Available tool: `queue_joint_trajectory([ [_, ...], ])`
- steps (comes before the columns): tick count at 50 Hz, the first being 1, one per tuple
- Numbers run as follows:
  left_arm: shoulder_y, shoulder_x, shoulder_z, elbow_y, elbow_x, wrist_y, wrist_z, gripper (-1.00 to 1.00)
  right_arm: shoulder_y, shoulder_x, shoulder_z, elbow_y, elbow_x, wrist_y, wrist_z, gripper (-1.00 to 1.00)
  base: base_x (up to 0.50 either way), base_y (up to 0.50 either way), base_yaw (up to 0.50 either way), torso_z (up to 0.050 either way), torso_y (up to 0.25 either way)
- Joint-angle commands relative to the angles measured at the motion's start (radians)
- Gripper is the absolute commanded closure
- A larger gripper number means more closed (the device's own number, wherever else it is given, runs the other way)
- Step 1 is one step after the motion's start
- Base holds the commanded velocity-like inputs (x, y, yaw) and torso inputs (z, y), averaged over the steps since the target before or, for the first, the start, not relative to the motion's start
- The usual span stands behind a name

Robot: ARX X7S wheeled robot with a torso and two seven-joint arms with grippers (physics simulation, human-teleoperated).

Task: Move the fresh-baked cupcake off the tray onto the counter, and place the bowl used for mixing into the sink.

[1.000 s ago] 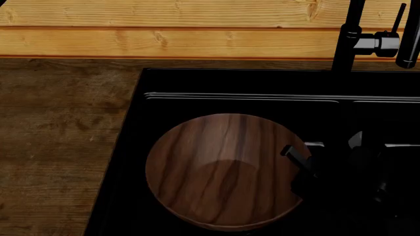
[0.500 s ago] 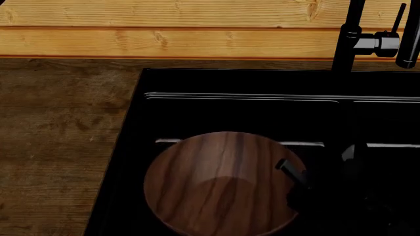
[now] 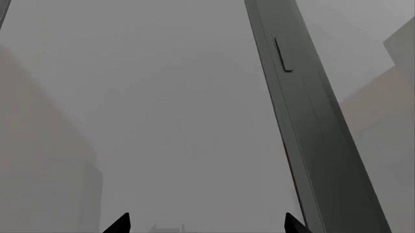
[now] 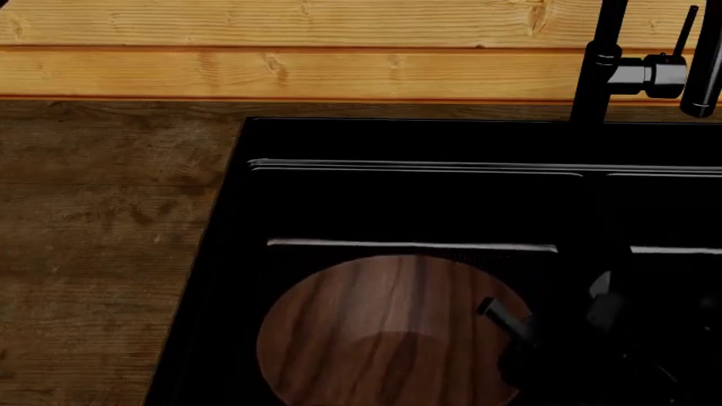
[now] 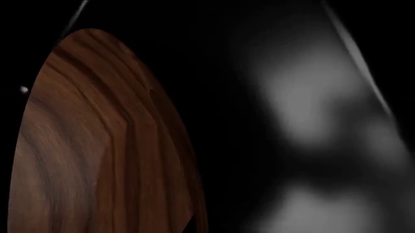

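Note:
The dark wood bowl [image 4: 384, 334] sits low inside the black sink [image 4: 338, 203], cut off by the head view's lower edge. My right gripper [image 4: 508, 326] is at the bowl's right rim and is shut on it, with one dark finger [image 4: 496, 309] over the wood. In the right wrist view the bowl [image 5: 97, 145] fills one side, and a dark fingertip [image 5: 184, 225] lies against its rim. My left gripper [image 3: 204, 225] is open and empty, facing a hazy grey panel. The cupcake and the tray are out of view.
The black tap [image 4: 598, 63] stands at the sink's back edge. The dark wood counter [image 4: 101, 237] lies left of the sink, with pale pine wall boards [image 4: 282, 51] behind. A stepped ledge [image 4: 412, 246] runs along the sink's inner wall.
The bowl and my right gripper have moved down into the sink and toward the near edge, uncovering the inner ledge. The bowl stays in the gripper.

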Motion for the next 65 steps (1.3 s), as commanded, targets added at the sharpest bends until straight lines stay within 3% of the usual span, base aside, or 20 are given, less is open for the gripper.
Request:
queue_joint_trajectory([
  [1,0.007,-0.002,0.0,0.003,-0.001,0.007,0.002,-1.0,0.008,-0.007,-0.083,0.0,0.049,0.028,-0.015,1.0,0.0,0.0,0.0,0.0,0.0],
  [18,-0.006,0.001,-0.001,-0.001,-0.006,0.0,0.002,-1.0,0.031,-0.012,-0.115,0.0,0.057,0.04,-0.027,1.0,0.0,0.0,0.0,0.0,0.0],
  [19,-0.006,0.001,-0.001,-0.002,-0.006,0.0,0.003,-1.0,0.034,-0.012,-0.116,0.0,0.056,0.046,-0.033,-1.0,0.0,0.0,0.0,0.0,0.0],
  [37,0.003,-0.001,0.0,-0.003,-0.007,0.009,0.007,-1.0,0.054,-0.017,-0.131,0.0,0.055,0.047,-0.048,-1.0,0.0,0.0,0.0,0.0,0.0],
  [65,-0.003,0.002,0.008,-0.011,0.0,0.009,0.008,-1.0,0.27,-0.046,-0.192,-0.001,0.023,0.064,-0.142,-1.0,0.0,0.0,0.0,0.0,0.0],
])
